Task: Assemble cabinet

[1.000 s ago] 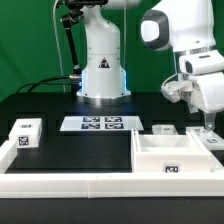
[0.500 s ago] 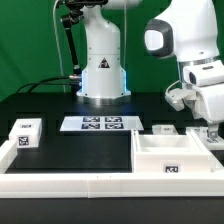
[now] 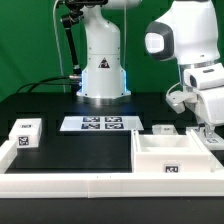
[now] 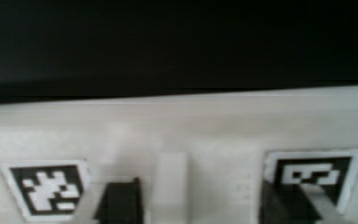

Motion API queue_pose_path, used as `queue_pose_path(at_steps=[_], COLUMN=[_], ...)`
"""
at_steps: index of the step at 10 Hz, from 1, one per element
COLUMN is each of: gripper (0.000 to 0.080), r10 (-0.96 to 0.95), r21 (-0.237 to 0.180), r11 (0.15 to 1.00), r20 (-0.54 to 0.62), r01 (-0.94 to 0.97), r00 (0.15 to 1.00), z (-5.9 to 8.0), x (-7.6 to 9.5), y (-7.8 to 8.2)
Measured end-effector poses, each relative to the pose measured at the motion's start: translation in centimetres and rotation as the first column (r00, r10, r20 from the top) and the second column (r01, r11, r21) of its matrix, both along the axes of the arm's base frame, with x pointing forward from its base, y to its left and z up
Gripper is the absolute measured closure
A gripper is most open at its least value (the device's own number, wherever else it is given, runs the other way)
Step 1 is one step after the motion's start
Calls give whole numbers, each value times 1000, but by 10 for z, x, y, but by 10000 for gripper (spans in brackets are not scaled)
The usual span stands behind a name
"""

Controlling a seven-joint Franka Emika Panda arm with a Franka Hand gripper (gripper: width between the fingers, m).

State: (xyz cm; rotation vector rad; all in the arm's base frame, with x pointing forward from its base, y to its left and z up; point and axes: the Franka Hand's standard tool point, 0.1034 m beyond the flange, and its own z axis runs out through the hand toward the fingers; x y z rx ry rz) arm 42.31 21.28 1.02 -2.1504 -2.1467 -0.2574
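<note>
My gripper (image 3: 212,134) is low over the cabinet parts at the exterior view's right. In the wrist view the gripper (image 4: 206,208) stands open, its two dark fingertips (image 4: 126,203) wide apart over a white cabinet part (image 4: 194,130) that bears two tags. I cannot tell whether the fingers touch it. The open white tray (image 3: 150,156) lies just in front of it. Flat tagged pieces (image 3: 160,128) lie behind the tray. A small tagged box (image 3: 24,133) sits at the exterior view's left.
The marker board (image 3: 98,123) lies in the middle in front of the robot base (image 3: 101,75). A long white border rail (image 3: 90,183) runs along the near edge. The table top is black.
The arm has shifted toward the exterior view's right and settled slightly lower over the right-hand parts. The parts on the table have not moved.
</note>
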Motion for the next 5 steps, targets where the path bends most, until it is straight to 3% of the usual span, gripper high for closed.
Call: queue_pose_path(at_steps=[1, 2, 5], gripper=[637, 729, 729], r10=[-2, -4, -5], r21=[0, -1, -1], r11=[1000, 1000, 1000], r20=[0, 0, 2], r01=[2, 4, 5], r00=[1000, 1000, 1000], z=[0, 0, 1], x=[0, 0, 1], y=[-1, -2, -3])
